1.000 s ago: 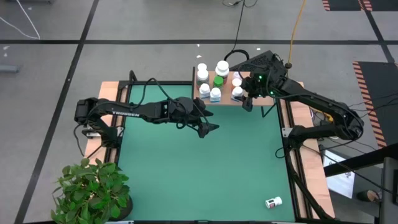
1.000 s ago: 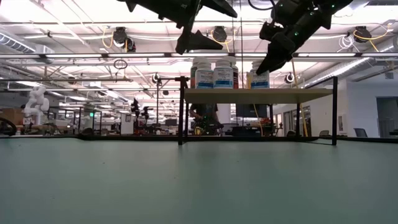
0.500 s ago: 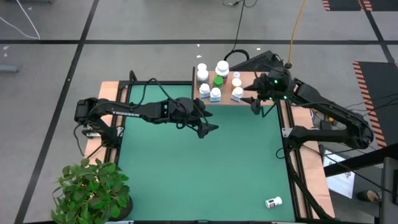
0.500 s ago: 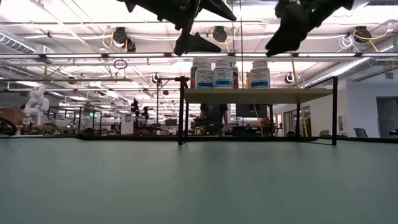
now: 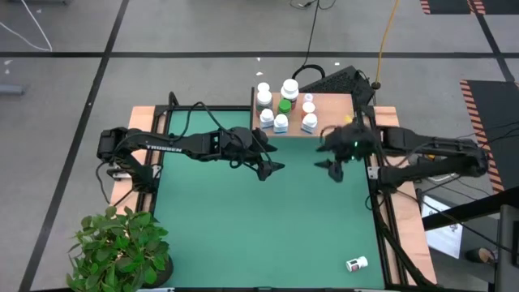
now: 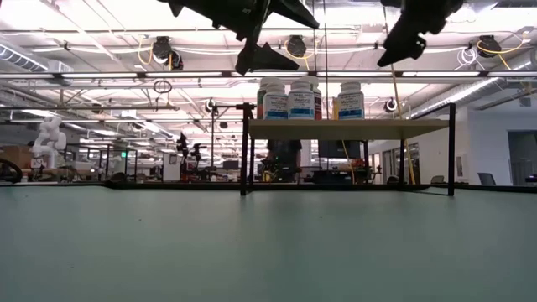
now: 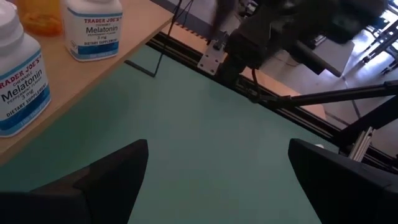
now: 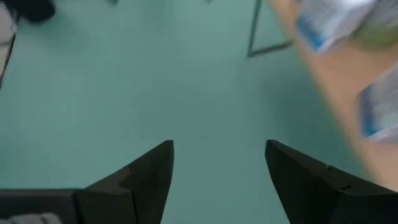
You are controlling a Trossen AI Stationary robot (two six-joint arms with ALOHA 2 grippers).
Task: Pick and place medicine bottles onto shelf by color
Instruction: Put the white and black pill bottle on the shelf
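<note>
**A:** So where are the bottles?

**B:** Most stand upright on the shelf at the far edge of the counter. From above I see white-capped ones bunched at its left end, with the green bottle among them. One more white bottle lies on its side near the counter's front right corner, well apart from the rest.

**A:** And the arms?

**B:** Both hang in the air above the green mat. The left claw is near the middle, just in front of the shelf's left end, fingers spread wide with nothing between them. Its wrist camera looks past two blue-labelled bottles on the shelf edge, and an orange one behind them.

**A:** The right one?

**B:** The right claw is in front of the shelf's right part, clear of it. Its fingers stand parted and empty, with only bare mat between them.
</note>
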